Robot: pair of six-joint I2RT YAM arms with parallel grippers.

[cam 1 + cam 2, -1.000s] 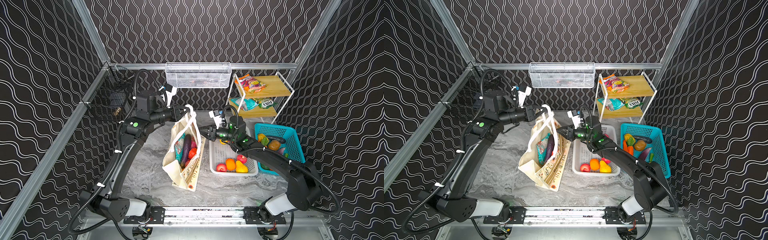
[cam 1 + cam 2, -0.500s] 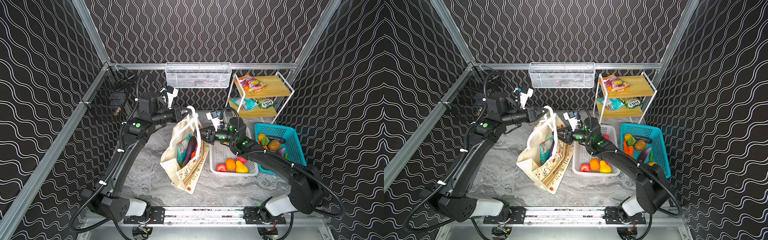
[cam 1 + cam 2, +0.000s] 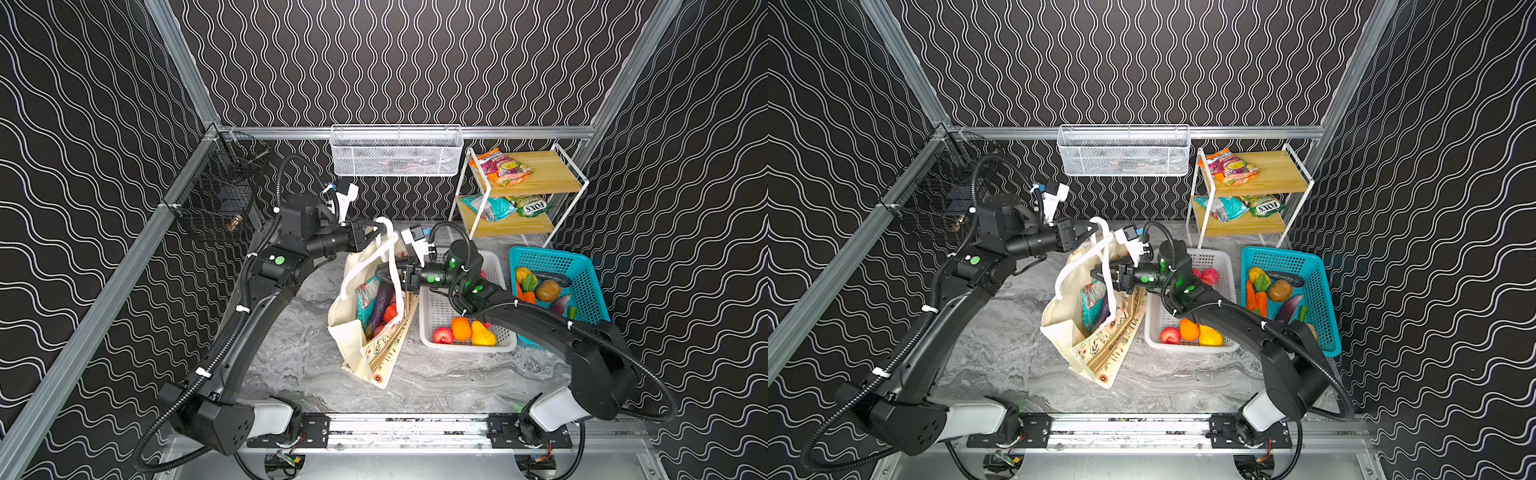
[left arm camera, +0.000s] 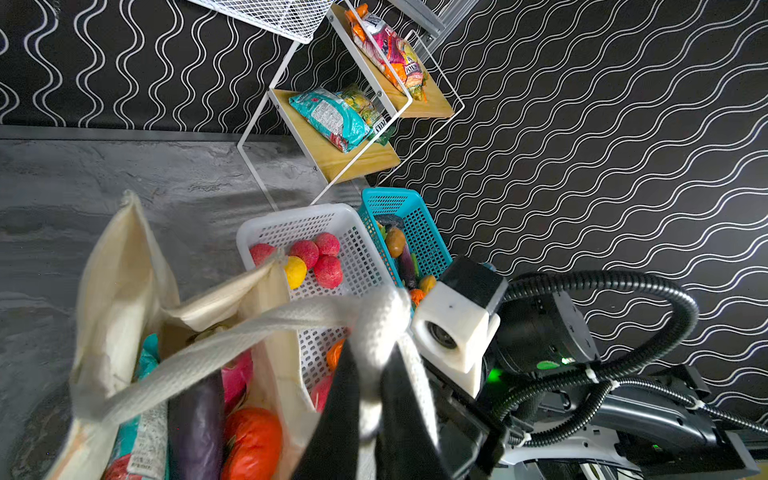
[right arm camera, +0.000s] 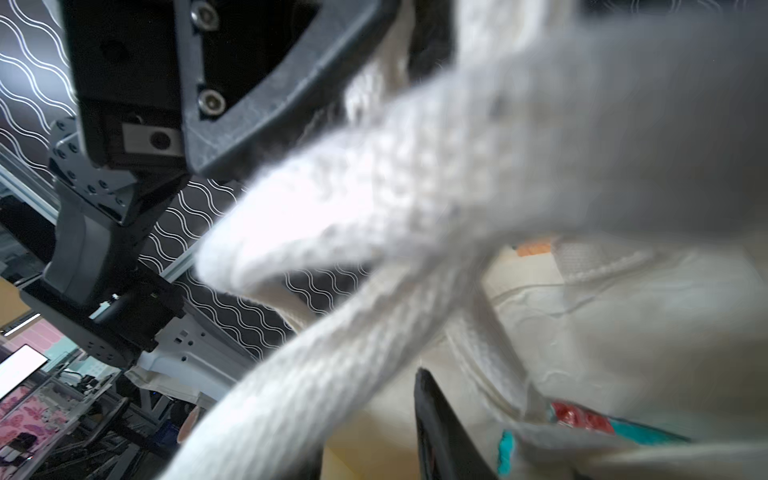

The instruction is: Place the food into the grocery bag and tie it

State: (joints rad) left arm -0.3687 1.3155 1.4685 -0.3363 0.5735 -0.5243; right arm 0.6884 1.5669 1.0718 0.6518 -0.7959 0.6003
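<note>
Bag: cream canvas grocery bag [image 3: 347,340] [image 3: 1061,318] with a floral print and a tan lettered band, on the middle of the grey marbled tabletop [image 3: 299,353]. It leans with its mouth open upward, just left of the white plastic basket [image 3: 465,347].
Handles: white woven strap handles [image 3: 388,245] [image 3: 1100,245] rise from the bag's mouth to a bunch at its far side, above the table.
Food in bag: teal snack packet [image 3: 365,295] [image 4: 145,415], long purple aubergine [image 3: 380,305] [image 4: 195,428], red-orange fruit [image 4: 251,440] and a magenta fruit [image 4: 237,374], packed side by side inside.
Left gripper: left gripper [image 3: 376,232] [image 3: 1092,228] reaches in from the left at the far side of the bag. Its black fingers [image 4: 332,415] are pressed together on the bunched strap handles.
Right gripper: right gripper [image 3: 380,275] [image 3: 1098,272] reaches in from the right, over the bag's mouth, right at one strap. In the right wrist view the strap blocks most of the view, but its fingers are open and do not pinch it.
White basket: it holds a red apple [image 3: 441,334], an orange [image 3: 460,328] and a yellow pear [image 3: 482,336] at its near end.
Teal basket: teal plastic basket [image 3: 582,270], right of the white one, with mixed vegetables.
Shelf: two-tier wooden shelf rack [image 3: 540,178] at the far right, with snack bags on both tiers.
Wall: white wire mesh basket [image 3: 395,151] hangs on the far wall.
</note>
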